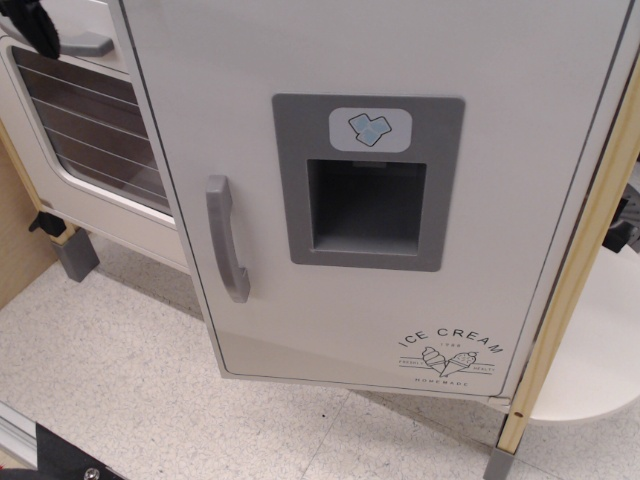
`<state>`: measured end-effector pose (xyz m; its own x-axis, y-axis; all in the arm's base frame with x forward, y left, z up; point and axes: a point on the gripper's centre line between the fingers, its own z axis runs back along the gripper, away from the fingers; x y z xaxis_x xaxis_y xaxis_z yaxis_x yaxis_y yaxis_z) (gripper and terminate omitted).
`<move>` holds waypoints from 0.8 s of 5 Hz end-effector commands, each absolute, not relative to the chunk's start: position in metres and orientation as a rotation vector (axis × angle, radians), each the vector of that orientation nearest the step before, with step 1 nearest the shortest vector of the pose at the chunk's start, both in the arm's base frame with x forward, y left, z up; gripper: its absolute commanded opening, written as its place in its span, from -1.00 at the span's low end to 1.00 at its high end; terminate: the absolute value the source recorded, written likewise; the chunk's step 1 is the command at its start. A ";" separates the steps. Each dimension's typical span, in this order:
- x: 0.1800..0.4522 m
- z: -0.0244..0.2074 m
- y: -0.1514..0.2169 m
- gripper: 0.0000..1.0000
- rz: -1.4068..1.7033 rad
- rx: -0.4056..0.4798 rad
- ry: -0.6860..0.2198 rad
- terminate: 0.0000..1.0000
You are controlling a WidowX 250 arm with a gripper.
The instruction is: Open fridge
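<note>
The fridge door (500,150) is a large white panel that fills most of the view. It has a grey recessed ice dispenser (368,205), an ice-cube icon (370,128), a grey vertical bar handle (226,238) and an "ICE CREAM" print (450,355). Its handle-side edge stands a little forward and overlaps the oven. Only a black blurred part of my gripper (32,24) shows at the top left corner, in front of the oven's top. It is well away from the fridge handle and holds nothing visible. Its fingers are not distinguishable.
The white oven door (90,130), with wire racks behind its window and a horizontal grey handle (85,43), stands to the left. A wooden post (580,270) runs down the right side, with a white round surface (600,350) behind it. The floor is speckled tile (120,390).
</note>
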<state>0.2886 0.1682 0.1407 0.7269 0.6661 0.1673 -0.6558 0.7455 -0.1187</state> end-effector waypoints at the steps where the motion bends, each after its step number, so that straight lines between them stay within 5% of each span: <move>1: 0.258 0.152 0.135 1.00 0.462 0.006 -0.233 -1.00; 4: 0.201 0.139 0.082 1.00 0.185 -0.011 -0.176 -1.00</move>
